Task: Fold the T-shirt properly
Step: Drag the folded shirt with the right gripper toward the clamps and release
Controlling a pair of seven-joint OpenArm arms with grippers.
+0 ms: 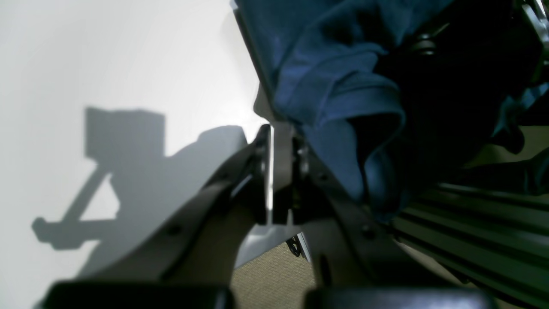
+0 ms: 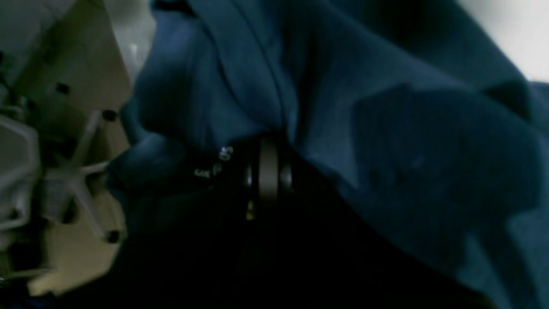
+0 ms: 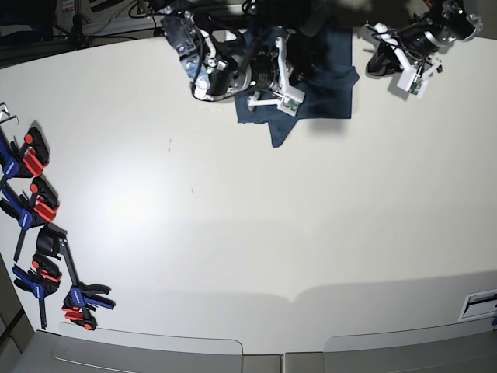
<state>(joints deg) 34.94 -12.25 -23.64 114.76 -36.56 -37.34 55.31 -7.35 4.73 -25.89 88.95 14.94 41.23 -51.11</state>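
Observation:
The dark navy-teal T-shirt [image 3: 322, 81] lies bunched at the table's far edge, top centre in the base view. My right gripper [image 2: 268, 171] is buried in its folds; the cloth [image 2: 386, 150] gathers into the closed fingertips, so it looks shut on the shirt. That arm [image 3: 233, 70] sits over the shirt's left side. My left gripper [image 1: 274, 141] has its fingers together, with no cloth visible between them. The shirt [image 1: 334, 86] hangs right beside its tips, draped over the table edge. That arm [image 3: 408, 50] is just right of the shirt.
Several red, blue and black clamps [image 3: 31, 167] lie along the table's left edge, with more near the front left [image 3: 78, 299]. A dark metal frame rail [image 1: 472, 231] runs below the table edge by the left gripper. The white table [image 3: 256, 233] stretches toward the front.

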